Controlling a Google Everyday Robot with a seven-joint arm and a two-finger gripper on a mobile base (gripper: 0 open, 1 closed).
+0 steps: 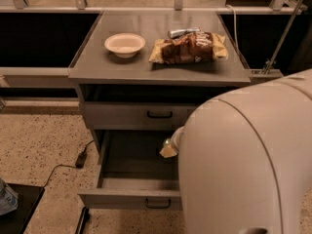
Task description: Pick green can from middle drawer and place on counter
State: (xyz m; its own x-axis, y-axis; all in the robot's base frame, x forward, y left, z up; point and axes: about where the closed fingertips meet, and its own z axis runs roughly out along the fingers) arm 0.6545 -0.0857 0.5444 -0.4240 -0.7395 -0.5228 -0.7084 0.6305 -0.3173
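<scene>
Middle drawer point(122, 199): stands open under the closed upper drawer point(126, 115). It is dark grey inside, with a black bar handle point(157, 204) on its front panel. The left part of its floor shows bare.
Robot arm point(243, 155): a big pale shell in front of the middle drawer's right half, covering that part of the inside.
Pincer point(169, 149): only a small pale tip shows at the shell's left edge, over the middle drawer's inside and toward its right. It is closed, but I cannot tell whether it is gripping anything.
Green can: hidden from view, so its place relative to the pincer cannot be told.
Desk point(92, 65): the grey cabinet top, above the middle drawer.
Bowl point(125, 44): on the desk, above the middle drawer's left half.
Chip bag point(189, 48): on the desk, above the middle drawer's right half, apart from the bowl.
Silvery object point(181, 32): just behind the chip bag, farther from the middle drawer.
Black plug and cable point(80, 159): on the speckled floor, left of the middle drawer.
</scene>
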